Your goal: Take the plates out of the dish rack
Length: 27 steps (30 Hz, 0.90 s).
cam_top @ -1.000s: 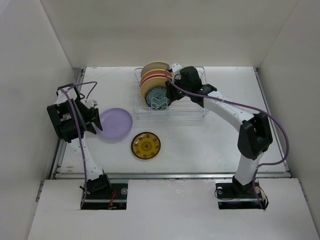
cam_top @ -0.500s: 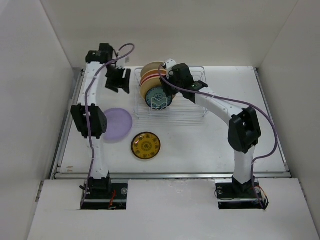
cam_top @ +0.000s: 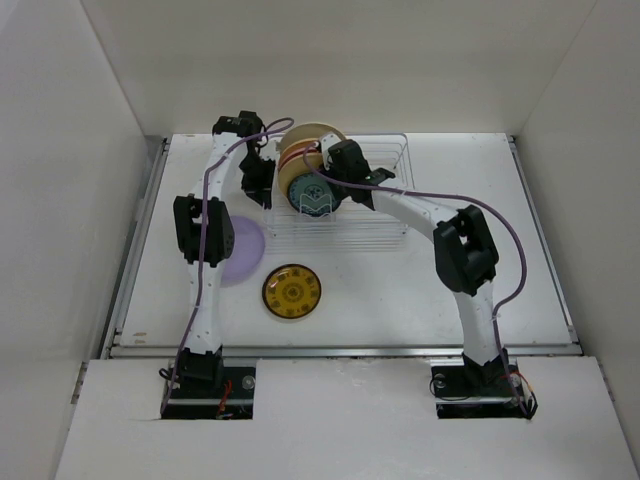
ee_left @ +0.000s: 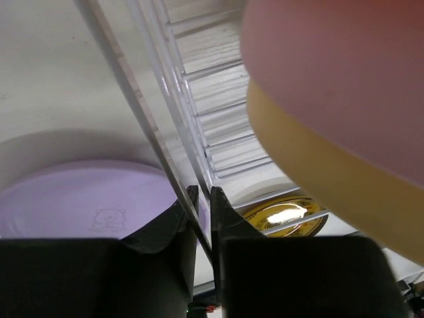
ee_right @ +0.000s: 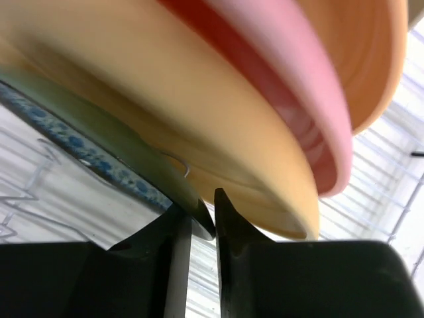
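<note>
**Plates: two flat on the table, five on edge in the rack**

At far left, a round lavender plate (ee_left: 79, 202) lies flat on the white table (cam_top: 450, 280), partly under the left arm. Just right of it, the left gripper (ee_left: 203, 199) sits at the left wall of the rectangular dish rack of thin silvery-white wire (cam_top: 380, 205). Its fingers are drawn nearly together with one rack wire between them, apparently pinching it. A small amber patterned plate (cam_top: 291, 291) lies flat in front of the rack, apart from the lavender one.

In the rack's left end, five plates stand on edge, packed close. From the back they are a cream plate, an orange plate, a pink plate (ee_left: 331, 66), a tan plate (ee_left: 311, 172) and a small teal-green patterned plate (cam_top: 318, 198). The right gripper (ee_right: 202, 211) is clamped on the teal-green plate's rim, one finger on each face.

Handling, as a judgement:
- The plates look rigid, smooth and breakable, so slippery under narrow pads.
- Take hold at the upper rim, past the lip, and lift straight out of the slot.
- The tan neighbour sits very close and could be dragged along.
- The wire rack looks light and may shift unless steadied.
</note>
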Tool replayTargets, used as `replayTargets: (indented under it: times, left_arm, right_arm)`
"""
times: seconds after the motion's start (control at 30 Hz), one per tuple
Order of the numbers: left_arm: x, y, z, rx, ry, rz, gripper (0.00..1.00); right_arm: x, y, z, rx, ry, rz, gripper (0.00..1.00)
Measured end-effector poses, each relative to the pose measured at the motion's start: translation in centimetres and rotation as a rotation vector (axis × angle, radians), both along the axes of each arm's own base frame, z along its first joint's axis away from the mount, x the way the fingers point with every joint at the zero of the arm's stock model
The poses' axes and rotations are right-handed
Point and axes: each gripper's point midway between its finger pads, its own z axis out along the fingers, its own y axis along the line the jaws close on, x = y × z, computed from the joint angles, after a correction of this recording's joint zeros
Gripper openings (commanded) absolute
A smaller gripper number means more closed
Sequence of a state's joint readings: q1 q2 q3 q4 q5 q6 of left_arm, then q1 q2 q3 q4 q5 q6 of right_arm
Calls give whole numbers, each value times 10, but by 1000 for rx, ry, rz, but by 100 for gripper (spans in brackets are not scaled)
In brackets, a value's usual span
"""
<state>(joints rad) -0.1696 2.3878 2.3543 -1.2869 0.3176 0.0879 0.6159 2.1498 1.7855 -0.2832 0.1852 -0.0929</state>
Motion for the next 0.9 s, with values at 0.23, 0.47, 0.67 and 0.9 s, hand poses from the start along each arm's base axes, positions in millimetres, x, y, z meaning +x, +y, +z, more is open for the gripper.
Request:
replayTargets:
  times: [0.23,0.47,0.67,0.9]
  left_arm:
    - [-1,-4,0,-45,18,42,0]
    - [-1,-3,1,-38,14,74,0]
    - [-1,-2,1,-20,13,92,0]
    - [-3,-1,-2,1,17,80,35]
  right_arm:
    - [-9,0,12,-35,-36,45,0]
    - [-20,-15,39,-71,-103,19,0]
    - [-34,-21,95,-65,-220,-15,0]
    - [-85,3,138,14,-210,120,0]
